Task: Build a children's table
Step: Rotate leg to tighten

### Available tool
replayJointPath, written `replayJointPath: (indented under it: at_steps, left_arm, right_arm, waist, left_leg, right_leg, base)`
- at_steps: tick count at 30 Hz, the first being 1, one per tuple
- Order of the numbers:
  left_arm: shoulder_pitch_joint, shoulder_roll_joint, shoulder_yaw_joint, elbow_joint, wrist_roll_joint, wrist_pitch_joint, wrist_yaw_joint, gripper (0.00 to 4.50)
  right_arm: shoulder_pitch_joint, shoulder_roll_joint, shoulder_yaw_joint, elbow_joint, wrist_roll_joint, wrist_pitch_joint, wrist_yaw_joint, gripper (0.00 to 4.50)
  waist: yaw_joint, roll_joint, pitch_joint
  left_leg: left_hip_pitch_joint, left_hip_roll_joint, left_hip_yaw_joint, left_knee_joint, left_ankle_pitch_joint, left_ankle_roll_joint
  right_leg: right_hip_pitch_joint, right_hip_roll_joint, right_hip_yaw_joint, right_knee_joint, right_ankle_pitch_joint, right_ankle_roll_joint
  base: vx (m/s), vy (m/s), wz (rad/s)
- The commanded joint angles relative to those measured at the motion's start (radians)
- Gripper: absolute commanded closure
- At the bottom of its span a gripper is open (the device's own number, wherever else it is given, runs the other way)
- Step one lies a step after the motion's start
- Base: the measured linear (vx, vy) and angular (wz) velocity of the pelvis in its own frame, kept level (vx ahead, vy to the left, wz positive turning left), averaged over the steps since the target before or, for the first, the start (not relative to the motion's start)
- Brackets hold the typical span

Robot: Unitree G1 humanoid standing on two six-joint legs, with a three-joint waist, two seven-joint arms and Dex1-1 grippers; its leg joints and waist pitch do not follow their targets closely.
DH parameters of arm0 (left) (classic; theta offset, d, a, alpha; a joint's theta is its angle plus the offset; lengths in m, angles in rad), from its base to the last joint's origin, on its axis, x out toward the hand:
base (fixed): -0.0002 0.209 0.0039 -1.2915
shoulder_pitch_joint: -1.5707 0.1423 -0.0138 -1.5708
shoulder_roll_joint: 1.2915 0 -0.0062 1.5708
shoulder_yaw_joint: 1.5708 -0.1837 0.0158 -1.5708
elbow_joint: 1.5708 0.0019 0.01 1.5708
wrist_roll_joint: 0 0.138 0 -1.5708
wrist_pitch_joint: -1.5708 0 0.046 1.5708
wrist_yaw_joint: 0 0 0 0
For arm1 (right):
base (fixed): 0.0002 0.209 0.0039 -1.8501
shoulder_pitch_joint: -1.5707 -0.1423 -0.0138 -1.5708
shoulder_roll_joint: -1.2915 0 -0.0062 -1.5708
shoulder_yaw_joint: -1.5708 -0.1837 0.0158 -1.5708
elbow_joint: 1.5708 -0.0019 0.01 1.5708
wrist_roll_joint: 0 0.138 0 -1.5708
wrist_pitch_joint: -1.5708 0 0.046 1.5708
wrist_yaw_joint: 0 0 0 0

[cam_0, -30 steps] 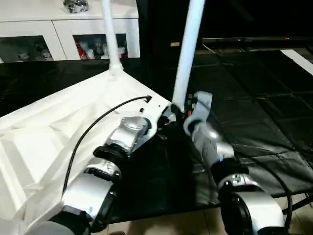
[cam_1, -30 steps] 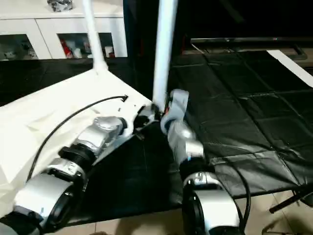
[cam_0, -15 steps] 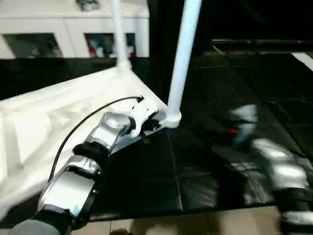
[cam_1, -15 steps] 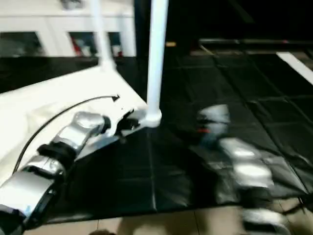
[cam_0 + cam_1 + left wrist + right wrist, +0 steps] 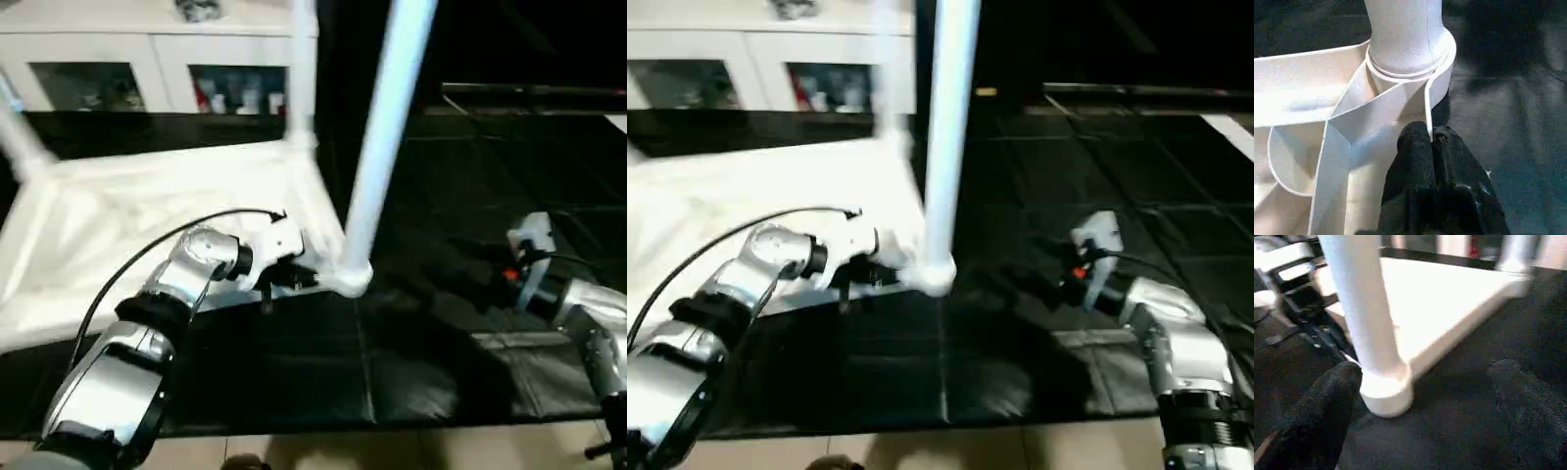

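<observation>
The right pincer (image 5: 1073,269) has let go of the leg (image 5: 382,157) and drawn back, fingers wide. The left pincer (image 5: 1431,147) stays pinched on the table top's (image 5: 167,206) rim, upside down on the black-covered work table; the leg looks seated.

Place: we take this for a home-like room or a staged demo room; we cannot tell which
Cabinet: we see a white glass-door cabinet (image 5: 147,73) along the back wall; small colourful items (image 5: 235,96) sit behind its panes
Floor: we see pale tiles (image 5: 392,446) past the near edge of a black-covered work table
Piece underway: we see a white children's table (image 5: 176,211) lying upside down on the work table
</observation>
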Motion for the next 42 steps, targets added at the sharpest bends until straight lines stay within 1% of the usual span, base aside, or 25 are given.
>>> replayJointPath:
  at_steps: [1,2,3,4,5,6,7,9,10,12,13,14,16,17,18,19,21,23,25,27,30,31,32,38,42]
  left_arm:
    - [0.007,-0.009,-0.045,-0.037,0.012,-0.022,-0.044,4.5]
    - [0.008,-0.009,-0.045,-0.037,0.012,-0.023,-0.043,4.5]
    - [0.01,-0.013,-0.045,-0.038,0.016,-0.024,-0.034,4.5]
    - [0.012,-0.019,-0.046,-0.04,0.022,-0.025,-0.02,4.5]
    - [0.012,-0.021,-0.046,-0.04,0.023,-0.024,-0.017,4.5]
    - [0.013,-0.023,-0.046,-0.042,0.026,-0.024,-0.014,4.5]
    - [0.013,-0.023,-0.046,-0.043,0.027,-0.025,-0.014,4.5]
    - [0.014,-0.024,-0.047,-0.044,0.028,-0.024,-0.013,4.5]
    - [0.015,-0.026,-0.048,-0.053,0.028,-0.02,-0.015,4.5]
    - [0.014,-0.026,-0.049,-0.055,0.027,-0.018,-0.016,4.5]
    - [0.012,-0.025,-0.049,-0.055,0.028,-0.02,-0.017,4.5]
    - [0.011,-0.024,-0.049,-0.055,0.028,-0.02,-0.018,4.5]
    - [0.008,-0.02,-0.049,-0.056,0.03,-0.022,-0.022,4.5]
    - [0.007,-0.018,-0.05,-0.056,0.031,-0.024,-0.023,4.5]
    - [0.005,-0.015,-0.05,-0.054,0.032,-0.026,-0.024,4.5]
    - [0.005,-0.014,-0.05,-0.054,0.033,-0.027,-0.024,4.5]
    - [0.005,-0.011,-0.05,-0.054,0.033,-0.028,-0.025,4.5]
    - [0.006,-0.009,-0.05,-0.056,0.035,-0.028,-0.025,4.5]
    - [0.008,-0.007,-0.05,-0.058,0.036,-0.028,-0.025,4.5]
    - [0.009,-0.007,-0.05,-0.059,0.036,-0.029,-0.025,4.5]
    - [0.01,-0.007,-0.05,-0.059,0.036,-0.029,-0.025,4.5]
    - [0.009,-0.006,-0.05,-0.056,0.036,-0.03,-0.026,4.5]
    - [0.009,-0.006,-0.05,-0.056,0.036,-0.03,-0.026,4.5]
    - [0.005,-0.003,-0.049,-0.054,0.039,-0.03,-0.025,4.5]
    - [0.006,-0.004,-0.049,-0.056,0.039,-0.028,-0.025,4.5]
  right_arm:
    - [0.006,0.015,0.029,-0.046,0.005,0.02,0.007,0.08]
    - [0.006,0.016,0.031,-0.048,0.004,0.021,0.006,0.08]
    - [0.001,0.036,0.043,-0.052,0.0,0.024,-0.005,0.08]
    - [-0.006,0.071,0.067,-0.058,-0.005,0.027,-0.017,0.08]
    - [-0.008,0.079,0.074,-0.06,-0.006,0.027,-0.018,0.08]
    - [-0.011,0.095,0.088,-0.062,-0.008,0.027,-0.021,0.08]
    - [-0.012,0.099,0.092,-0.062,-0.008,0.026,-0.023,0.08]
    - [-0.025,0.121,0.103,-0.046,-0.024,0.015,-0.049,0.08]
    - [-0.068,0.173,0.13,0.012,-0.083,-0.002,-0.134,0.08]
    - [-0.089,0.186,0.143,0.045,-0.114,-0.012,-0.164,0.08]
    - [-0.098,0.19,0.147,0.062,-0.123,-0.017,-0.17,0.08]
    - [-0.105,0.193,0.148,0.074,-0.126,-0.021,-0.169,0.24]
    - [-0.12,0.192,0.15,0.096,-0.126,-0.029,-0.154,0.34]
    - [-0.125,0.189,0.153,0.102,-0.125,-0.032,-0.145,0.43]
    - [-0.13,0.183,0.157,0.106,-0.119,-0.033,-0.126,0.52]
    - [-0.131,0.18,0.159,0.107,-0.117,-0.033,-0.118,0.62]
    - [-0.133,0.173,0.163,0.106,-0.113,-0.032,-0.098,0.84]
    - [-0.138,0.166,0.166,0.11,-0.11,-0.029,-0.066,0.9]
    - [-0.145,0.158,0.174,0.126,-0.113,-0.037,-0.032,1.17]
    - [-0.154,0.152,0.181,0.145,-0.118,-0.046,-0.006,1.27]
    - [-0.16,0.152,0.18,0.156,-0.12,-0.049,-0.001,1.6]
    - [-0.177,0.153,0.183,0.186,-0.13,-0.057,0.003,1.68]
    - [-0.177,0.153,0.183,0.186,-0.13,-0.057,0.003,1.74]
    - [-0.234,0.167,0.181,0.286,-0.141,-0.082,0.027,2.24]
    - [-0.249,0.172,0.185,0.316,-0.14,-0.089,0.047,2.43]
  waist:
    - [-0.006,-0.009,-0.074]
    - [-0.005,-0.016,-0.073]
    - [-0.005,-0.013,-0.072]
    - [-0.005,-0.012,-0.072]
    - [-0.006,-0.015,-0.072]
    - [-0.008,-0.013,-0.071]
    - [-0.008,-0.013,-0.072]
    - [-0.007,-0.011,-0.071]
    - [-0.008,-0.01,-0.072]
    - [-0.017,-0.01,-0.073]
    - [-0.017,-0.005,-0.073]
    - [-0.014,-0.004,-0.074]
    - [-0.012,-0.006,-0.077]
    - [-0.013,-0.005,-0.078]
    - [-0.013,-0.008,-0.078]
    - [-0.012,-0.007,-0.078]
    - [-0.011,-0.008,-0.076]
    - [-0.011,-0.008,-0.075]
    - [-0.013,-0.009,-0.075]
    - [-0.013,-0.007,-0.076]
    - [-0.013,-0.008,-0.078]
    - [-0.014,-0.008,-0.078]
    - [-0.016,-0.008,-0.077]
    - [-0.015,-0.006,-0.078]
    - [-0.019,-0.007,-0.076]
  left_leg:
    - [0.009,0.05,-0.01,-0.065,-0.118,0.074]
    - [0.008,0.049,-0.01,-0.065,-0.116,0.072]
    - [0.008,0.048,-0.009,-0.065,-0.121,0.069]
    - [0.008,0.048,-0.01,-0.066,-0.125,0.066]
    - [0.008,0.048,-0.01,-0.067,-0.126,0.064]
    - [0.007,0.047,-0.011,-0.068,-0.129,0.056]
    - [0.007,0.046,-0.011,-0.068,-0.13,0.053]
    - [0.012,0.048,-0.011,-0.07,-0.135,0.046]
    - [0.009,0.048,-0.012,-0.07,-0.129,0.04]
    - [0.006,0.046,-0.014,-0.074,-0.125,0.022]
    - [0.015,0.047,-0.011,-0.072,-0.134,0.016]
    - [0.016,0.048,-0.01,-0.071,-0.13,0.017]
    - [0.013,0.049,-0.009,-0.07,-0.115,0.024]
    - [0.01,0.049,-0.009,-0.068,-0.097,0.031]
    - [0.009,0.048,-0.007,-0.066,-0.088,0.04]
    - [0.008,0.048,-0.007,-0.066,-0.086,0.045]
    - [0.007,0.047,-0.006,-0.065,-0.099,0.053]
    - [0.007,0.047,-0.006,-0.066,-0.115,0.049]
    - [0.007,0.047,-0.006,-0.067,-0.125,0.046]
    - [0.007,0.048,-0.007,-0.066,-0.116,0.045]
    - [0.007,0.048,-0.007,-0.065,-0.101,0.05]
    - [0.007,0.048,-0.007,-0.064,-0.098,0.051]
    - [0.006,0.047,-0.006,-0.064,-0.101,0.051]
    - [0.006,0.048,-0.006,-0.062,-0.1,0.052]
    - [0.006,0.047,-0.006,-0.064,-0.123,0.047]
  right_leg:
    - [0.058,-0.084,0.057,-0.071,-0.196,-0.18]
    - [0.058,-0.085,0.057,-0.069,-0.194,-0.179]
    - [0.056,-0.087,0.057,-0.072,-0.211,-0.175]
    - [0.056,-0.087,0.057,-0.073,-0.219,-0.173]
    - [0.056,-0.088,0.057,-0.075,-0.227,-0.17]
    - [0.056,-0.089,0.057,-0.077,-0.239,-0.163]
    - [0.057,-0.089,0.057,-0.077,-0.244,-0.16]
    - [0.052,-0.089,0.059,-0.078,-0.251,-0.158]
    - [0.054,-0.089,0.058,-0.075,-0.244,-0.157]
    - [0.056,-0.09,0.056,-0.074,-0.243,-0.159]
    - [0.049,-0.089,0.059,-0.074,-0.236,-0.164]
    - [0.051,-0.089,0.059,-0.071,-0.21,-0.171]
    - [0.054,-0.088,0.059,-0.061,-0.152,-0.184]
    - [0.058,-0.089,0.058,-0.055,-0.113,-0.194]
    - [0.059,-0.088,0.058,-0.053,-0.087,-0.2]
    - [0.06,-0.089,0.058,-0.052,-0.081,-0.203]
    - [0.061,-0.091,0.058,-0.056,-0.105,-0.2]
    - [0.062,-0.092,0.058,-0.061,-0.147,-0.19]
    - [0.062,-0.092,0.057,-0.064,-0.176,-0.181]
    - [0.061,-0.091,0.057,-0.063,-0.168,-0.183]
    - [0.061,-0.09,0.057,-0.059,-0.137,-0.195]
    - [0.061,-0.089,0.057,-0.058,-0.131,-0.198]
    - [0.061,-0.088,0.056,-0.058,-0.133,-0.202]
    - [0.061,-0.09,0.055,-0.056,-0.132,-0.209]
    - [0.061,-0.089,0.055,-0.061,-0.165,-0.205]
  base:
    - [0.0,0.0,0.0]
    - [0.0,0.0,0.0]
    - [0.0,0.0,0.0]
    - [0.0,0.0,0.0]
    - [0.0,0.0,0.0]
    - [0.0,0.0,0.0]
    - [0.0,0.0,0.0]
    - [0.0,0.0,0.0]
    - [0.0,0.0,0.0]
    - [0.0,0.0,0.0]
    - [0.0,0.0,0.0]
    - [0.0,0.0,0.0]
    - [0.0,0.0,0.0]
    - [0.0,0.0,0.0]
    - [0.0,0.0,0.0]
    - [0.0,0.0,0.0]
    - [0.0,0.0,0.0]
    - [0.0,0.0,0.0]
    - [0.0,0.0,0.0]
    - [0.0,0.0,0.0]
    - [0.0,0.0,0.0]
    - [0.0,0.0,0.0]
    - [0.0,0.0,0.0]
    - [0.0,0.0,0.0]
    - [0.0,0.0,0.0]
